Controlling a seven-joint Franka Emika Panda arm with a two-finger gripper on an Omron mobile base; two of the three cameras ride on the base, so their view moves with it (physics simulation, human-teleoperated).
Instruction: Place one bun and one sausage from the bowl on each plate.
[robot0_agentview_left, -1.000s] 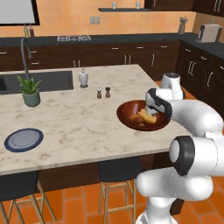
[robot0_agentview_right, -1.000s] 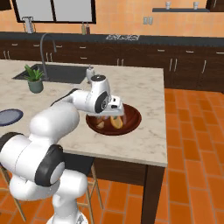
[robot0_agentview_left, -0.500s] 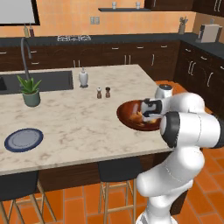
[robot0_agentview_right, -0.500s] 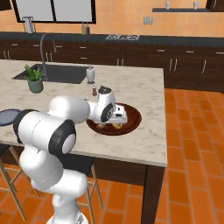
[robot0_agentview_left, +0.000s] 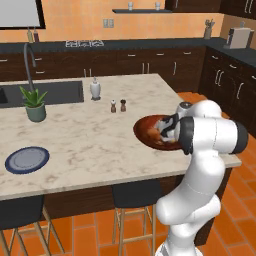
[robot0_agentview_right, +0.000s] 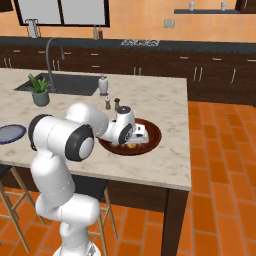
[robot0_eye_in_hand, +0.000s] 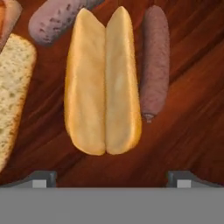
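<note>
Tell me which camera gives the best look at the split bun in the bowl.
The hand view: the bun lies centred just ahead of the open gripper, a sausage right beside it. In both base views the arm covers much of the bowl, leaving only small pale scraps of food.

Evenly lit rendered kitchen, bright and warm, with no visible lamp. The pale marble counter (robot0_agentview_left: 90, 145) carries only faint, soft shadows beside the dark bowl (robot0_agentview_left: 147, 135) and the potted plant (robot0_agentview_left: 34, 104). No glare or edge distortion. Both base views look slightly soft and pixelated; the close hand view of the split bun (robot0_eye_in_hand: 103, 83) is sharp.
</note>
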